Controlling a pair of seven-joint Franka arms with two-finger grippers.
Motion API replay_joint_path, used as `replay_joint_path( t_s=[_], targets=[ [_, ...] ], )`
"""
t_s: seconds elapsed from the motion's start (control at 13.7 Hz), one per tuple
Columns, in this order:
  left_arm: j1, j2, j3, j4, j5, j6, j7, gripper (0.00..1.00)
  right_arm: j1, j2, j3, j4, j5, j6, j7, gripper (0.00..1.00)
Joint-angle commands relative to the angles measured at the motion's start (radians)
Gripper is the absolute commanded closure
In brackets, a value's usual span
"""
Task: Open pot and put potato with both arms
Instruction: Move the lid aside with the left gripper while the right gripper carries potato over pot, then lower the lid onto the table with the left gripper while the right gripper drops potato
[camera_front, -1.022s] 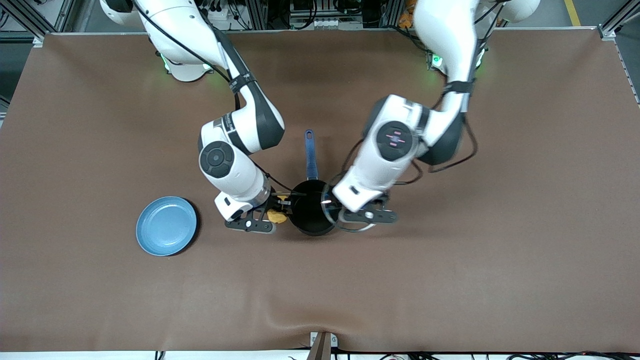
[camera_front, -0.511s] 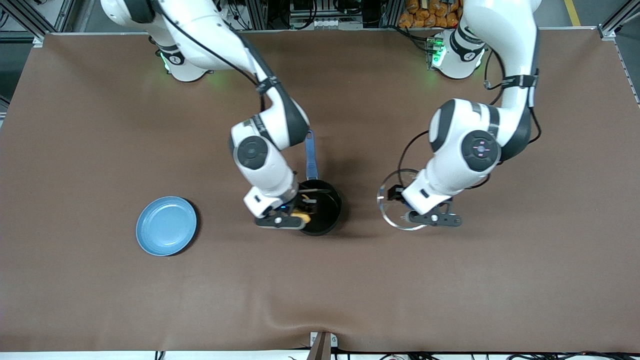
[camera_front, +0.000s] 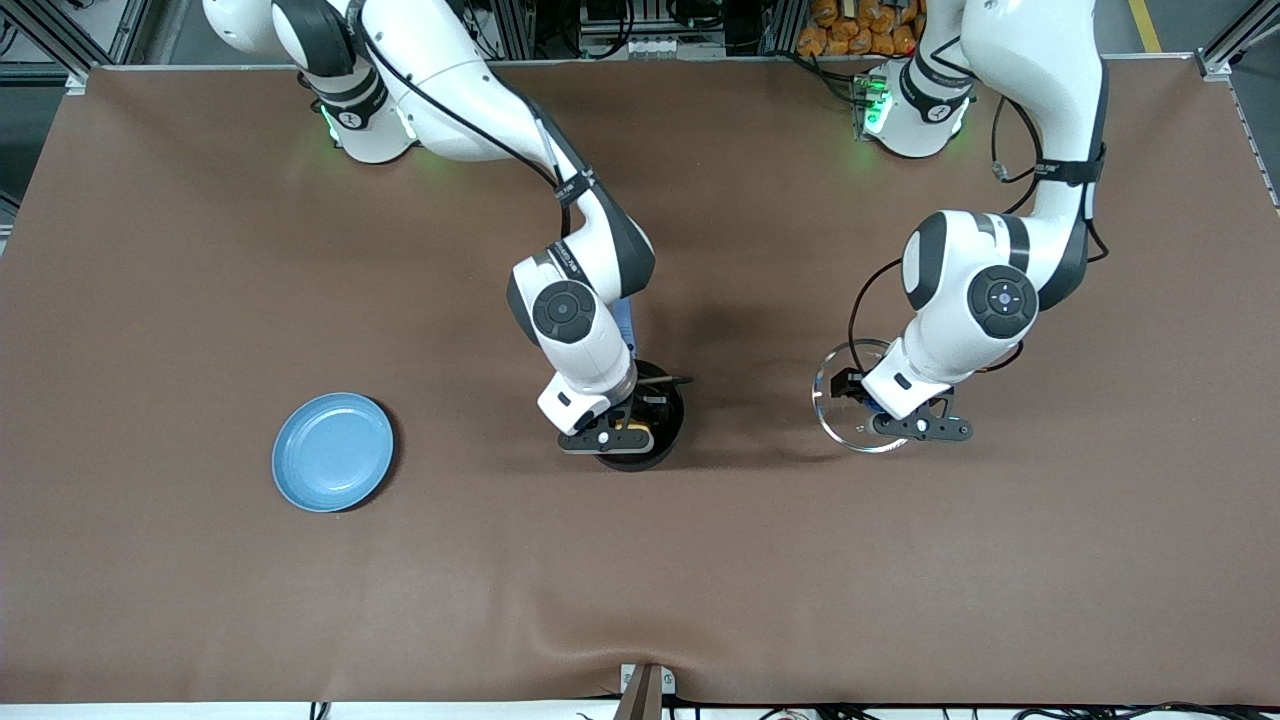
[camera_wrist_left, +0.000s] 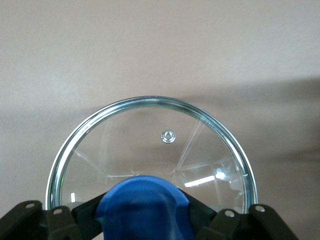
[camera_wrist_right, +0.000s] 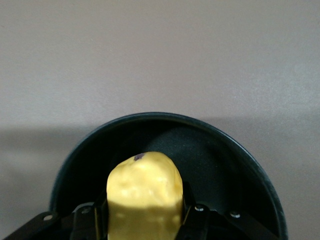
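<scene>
Centre of your front view: right gripper (camera_front: 622, 432) hangs over the open pot (camera_front: 668, 425), fingers clamped on the potato (camera_wrist_right: 145, 195), which sits above the pot's black interior. Right of centre, your left gripper (camera_front: 893, 418) is closed on the blue knob (camera_wrist_left: 142, 204) of the glass lid (camera_front: 838, 408), over bare table (camera_front: 1000, 560). Blue plate (camera_front: 333, 452) lies lower left.
</scene>
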Motion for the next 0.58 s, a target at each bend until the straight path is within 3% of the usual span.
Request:
replay_joint_path(
  t_s=[0.0, 0.51],
  targets=[
    [0.011, 0.015, -0.01, -0.042, 0.027, 0.074, 0.009, 0.69, 0.021, 0.052, -0.012, 0.033, 0.016, -0.008, 0.048, 1.0],
    [0.086, 0.11, -0.01, -0.068, 0.012, 0.24, 0.135, 0.65, 0.027, 0.081, -0.012, 0.033, 0.019, 0.017, 0.07, 1.0]
  ],
)
